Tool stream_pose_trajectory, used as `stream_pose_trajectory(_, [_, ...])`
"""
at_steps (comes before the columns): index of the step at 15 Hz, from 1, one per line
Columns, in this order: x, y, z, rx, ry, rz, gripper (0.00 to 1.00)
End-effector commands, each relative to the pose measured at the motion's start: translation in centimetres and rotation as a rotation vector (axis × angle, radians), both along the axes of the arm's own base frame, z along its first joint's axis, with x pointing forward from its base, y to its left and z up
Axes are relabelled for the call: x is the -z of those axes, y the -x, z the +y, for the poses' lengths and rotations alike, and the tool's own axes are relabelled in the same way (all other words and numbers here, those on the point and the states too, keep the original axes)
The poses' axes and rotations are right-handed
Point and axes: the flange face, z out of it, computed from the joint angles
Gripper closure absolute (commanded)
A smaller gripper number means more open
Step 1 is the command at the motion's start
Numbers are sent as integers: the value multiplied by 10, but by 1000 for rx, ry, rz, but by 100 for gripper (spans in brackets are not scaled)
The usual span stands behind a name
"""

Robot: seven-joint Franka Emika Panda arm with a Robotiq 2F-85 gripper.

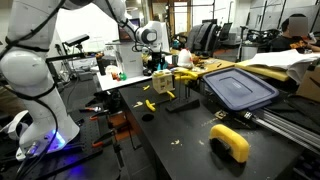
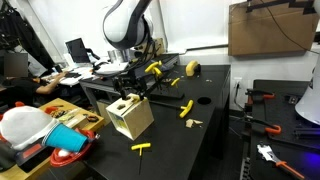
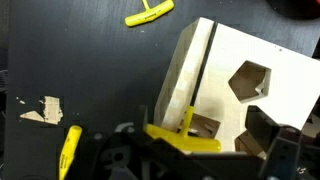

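A light wooden box (image 3: pixel 235 85) with shaped holes in its top stands on the black table; it shows in both exterior views (image 1: pixel 163 83) (image 2: pixel 131 117). A yellow T-handled tool (image 3: pixel 185 138) lies on top of the box. My gripper (image 3: pixel 200 155) hangs directly over the box (image 1: pixel 159 66) (image 2: pixel 130 90), open. Its fingers (image 3: pixel 285 150) stand wide on either side of the yellow handle without pressing it.
More yellow T-tools lie about the table (image 3: pixel 150 13) (image 3: pixel 68 150) (image 2: pixel 143 147) (image 2: pixel 186 108) (image 1: pixel 150 104). A wood chip (image 3: pixel 40 108) lies beside the box. A blue lid (image 1: pixel 238 88) and a yellow roll (image 1: pixel 230 142) sit on the table, a red bowl (image 2: pixel 68 158) near its corner.
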Motion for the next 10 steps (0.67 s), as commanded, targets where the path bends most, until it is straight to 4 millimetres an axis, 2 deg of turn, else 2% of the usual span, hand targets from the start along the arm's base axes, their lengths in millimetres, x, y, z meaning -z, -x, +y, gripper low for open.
stream_pose_trajectory(1, [-9,2,0,34,4,-10,0])
stream_pose_trajectory(10, [-4,-5,-1,39,10,0,0])
